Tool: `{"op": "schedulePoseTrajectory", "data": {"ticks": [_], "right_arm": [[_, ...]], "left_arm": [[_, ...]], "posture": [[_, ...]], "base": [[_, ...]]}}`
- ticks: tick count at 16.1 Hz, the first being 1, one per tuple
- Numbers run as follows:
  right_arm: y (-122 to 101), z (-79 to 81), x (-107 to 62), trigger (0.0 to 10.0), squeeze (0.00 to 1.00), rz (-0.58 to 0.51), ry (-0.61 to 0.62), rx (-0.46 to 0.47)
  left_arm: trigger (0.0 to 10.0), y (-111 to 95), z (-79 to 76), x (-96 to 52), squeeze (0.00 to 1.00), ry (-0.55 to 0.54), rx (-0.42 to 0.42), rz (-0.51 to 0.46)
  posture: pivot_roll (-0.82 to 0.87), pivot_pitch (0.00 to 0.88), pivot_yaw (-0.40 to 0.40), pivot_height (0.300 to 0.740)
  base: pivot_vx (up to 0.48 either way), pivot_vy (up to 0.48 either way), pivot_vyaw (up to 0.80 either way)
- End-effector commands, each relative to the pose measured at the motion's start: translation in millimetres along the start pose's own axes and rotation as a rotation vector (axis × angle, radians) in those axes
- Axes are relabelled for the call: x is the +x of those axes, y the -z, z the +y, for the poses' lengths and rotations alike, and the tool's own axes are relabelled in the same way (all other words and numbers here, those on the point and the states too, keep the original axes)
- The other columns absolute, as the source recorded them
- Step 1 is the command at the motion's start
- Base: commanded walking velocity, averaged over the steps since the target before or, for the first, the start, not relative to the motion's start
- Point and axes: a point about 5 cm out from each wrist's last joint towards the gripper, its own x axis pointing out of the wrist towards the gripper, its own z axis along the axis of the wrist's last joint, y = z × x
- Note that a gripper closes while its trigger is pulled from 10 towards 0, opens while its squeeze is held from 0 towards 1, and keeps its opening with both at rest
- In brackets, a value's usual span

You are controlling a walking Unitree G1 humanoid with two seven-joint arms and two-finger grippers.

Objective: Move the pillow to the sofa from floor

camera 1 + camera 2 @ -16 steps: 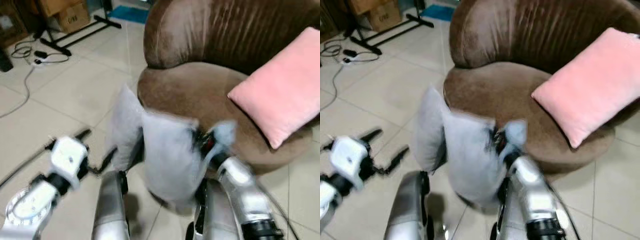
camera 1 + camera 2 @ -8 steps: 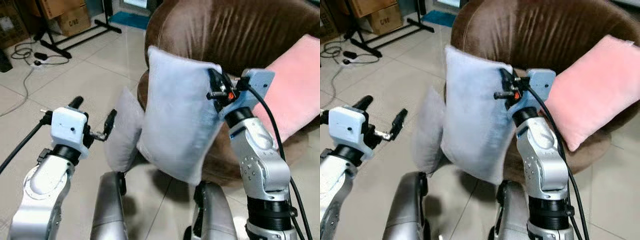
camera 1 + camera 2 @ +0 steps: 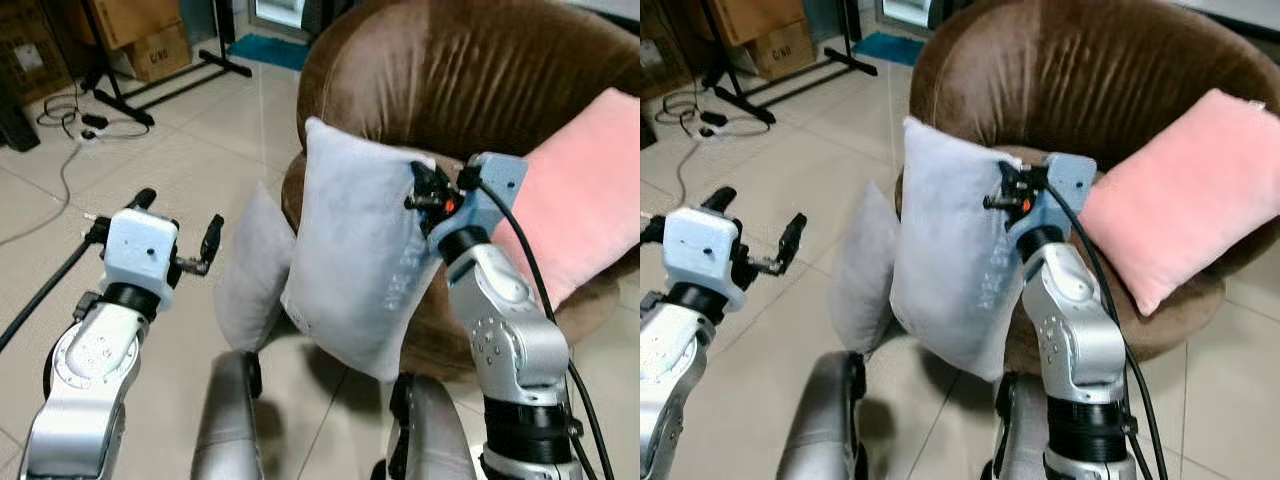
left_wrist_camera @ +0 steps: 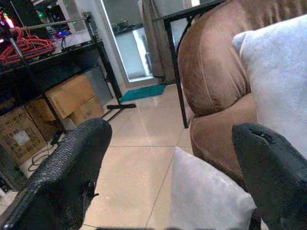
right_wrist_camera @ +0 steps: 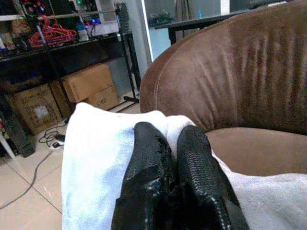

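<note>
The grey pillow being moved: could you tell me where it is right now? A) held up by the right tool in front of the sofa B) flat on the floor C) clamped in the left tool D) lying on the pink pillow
A: the right tool is shut on the grey pillow, which hangs before the brown sofa.

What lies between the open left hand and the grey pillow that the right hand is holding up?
In the left eye view, a second grey pillow leans against the brown sofa, between the left hand and the held pillow pinched by the right hand.
</note>
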Motion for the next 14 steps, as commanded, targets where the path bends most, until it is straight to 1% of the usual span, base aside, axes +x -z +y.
{"op": "schedulePoseTrajectory", "data": {"ticks": [1,4,5,7,8,9,14], "right_arm": [[-11.0,-2.8,0.7,10.0,0.00,-0.043,0.011,-0.012],[-11.9,-6.8,2.2,10.0,0.00,-0.051,0.037,-0.015],[-11.9,-6.8,2.2,10.0,0.00,-0.051,0.037,-0.015],[-10.1,-13.1,0.2,10.0,0.00,-0.041,0.084,-0.008],[-10.1,-13.1,0.2,10.0,0.00,-0.041,0.084,-0.008],[-10.9,-14.9,-0.6,10.0,0.00,-0.045,0.089,-0.013],[-14.3,-18.2,-0.8,10.0,0.00,-0.054,0.098,-0.025]], "left_arm": [[10.0,-2.6,-3.4,0.4,0.00,0.003,0.000,-0.011],[10.0,-3.9,-6.8,2.1,0.00,0.007,-0.022,-0.017],[10.0,-3.9,-6.8,2.1,0.00,0.007,-0.022,-0.017],[10.0,0.3,-8.2,5.1,0.00,0.016,-0.021,-0.001],[10.0,0.3,-8.2,5.1,0.00,0.016,-0.021,-0.001],[10.0,0.1,-10.8,6.9,0.00,0.029,-0.026,-0.005],[10.0,-1.6,-14.0,9.9,0.00,0.035,-0.033,-0.018]], "posture": [[0.15,0.000,-0.044,0.605],[0.15,0.000,-0.039,0.630],[0.15,0.000,-0.039,0.630],[0.13,0.000,-0.019,0.655],[0.13,0.000,-0.019,0.655],[0.13,0.000,-0.016,0.665],[0.12,0.000,-0.023,0.695]], "base": [[0.000,0.000,0.00],[0.000,0.000,0.00],[0.000,0.000,0.00],[0.000,0.000,0.00],[0.000,0.000,0.00],[0.000,0.000,0.00],[0.000,0.000,0.00]]}}
